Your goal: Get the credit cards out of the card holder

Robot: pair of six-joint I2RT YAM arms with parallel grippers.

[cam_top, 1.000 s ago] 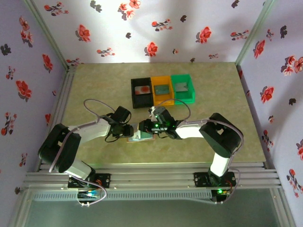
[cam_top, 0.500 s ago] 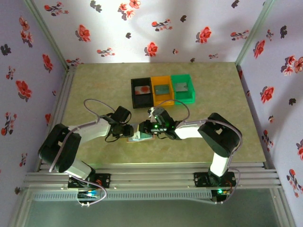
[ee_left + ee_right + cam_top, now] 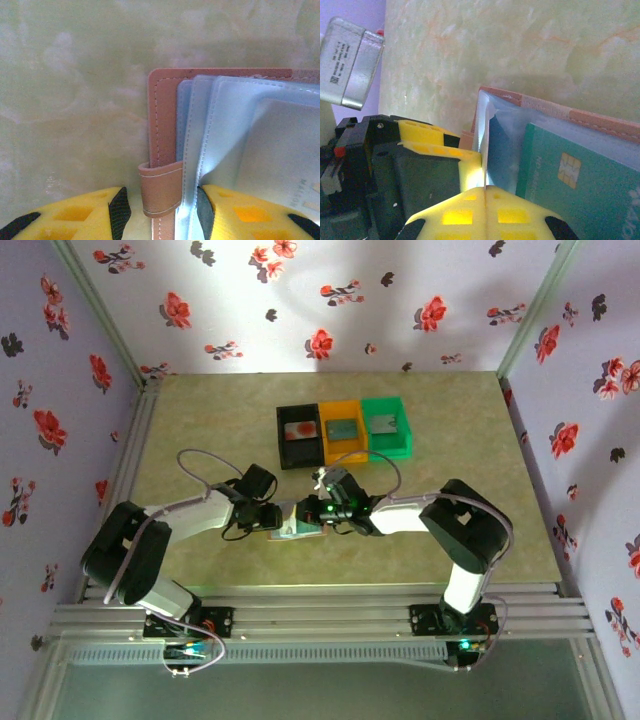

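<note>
Right fingers (image 3: 515, 215), closed since a second ago, now pressed together on the edge of a clear sleeve (image 3: 487, 135) of the card holder (image 3: 600, 122). Left fingers (image 3: 240, 210), partly apart, clamped across the holder's tan strap (image 3: 160, 190) and sleeve edges. A green credit card (image 3: 570, 185) sits inside a sleeve. The holder lies open on the surface (image 3: 75, 75), between both arms.

Card (image 3: 287, 160) lettering, grey box (image 3: 350, 62) label, both illegible

Soft even light, blurry wrist close-ups
</note>
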